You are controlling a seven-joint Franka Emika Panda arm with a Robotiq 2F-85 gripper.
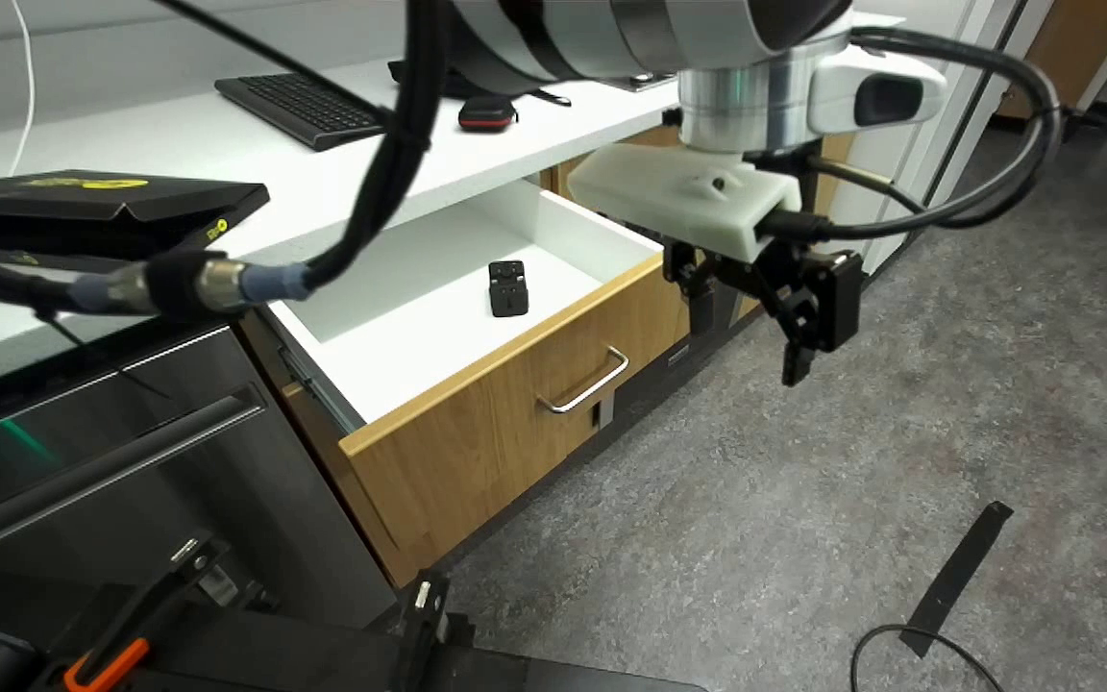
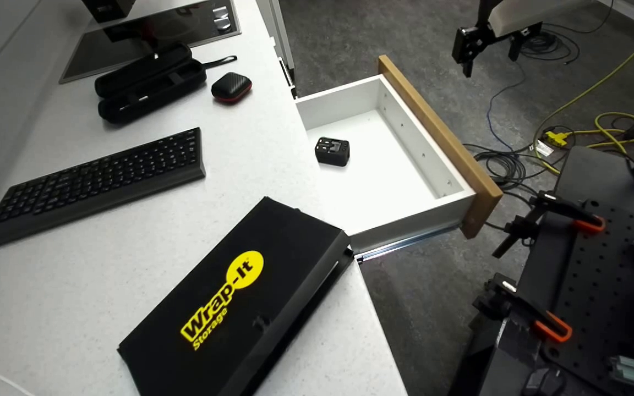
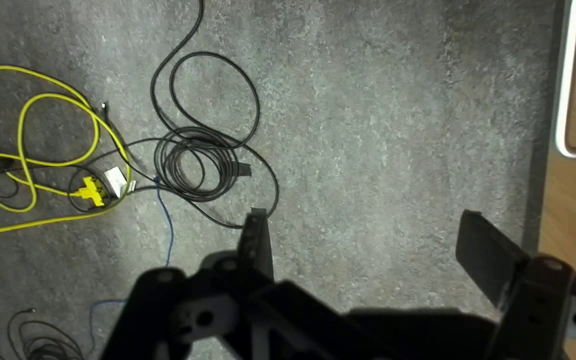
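My gripper [image 1: 749, 338] hangs in the air over the grey floor, just outside a pulled-out drawer [image 1: 438, 308]. Its black fingers [image 3: 488, 250] stand wide apart in the wrist view, with only floor seen between them. Nearest to it is the drawer's wooden front [image 1: 477, 442] with a metal bar handle [image 1: 592, 384]; that handle [image 3: 563, 110] also shows at the right edge of the wrist view. Inside the white drawer lies a small black block [image 2: 332, 151] with slots on top, like a plug adapter. The gripper [image 2: 490, 61] is partly cut off at the top in an exterior view.
On the white counter are a keyboard [image 2: 102, 176], a black Wrap-It box [image 2: 174, 352], a small round-edged case [image 2: 231, 87] and an open long case [image 2: 152, 88]. Black cable coils [image 3: 195, 165] and a yellow cord [image 3: 23, 150] lie on the floor. A black platform [image 2: 597, 275] carries orange-handled clamps.
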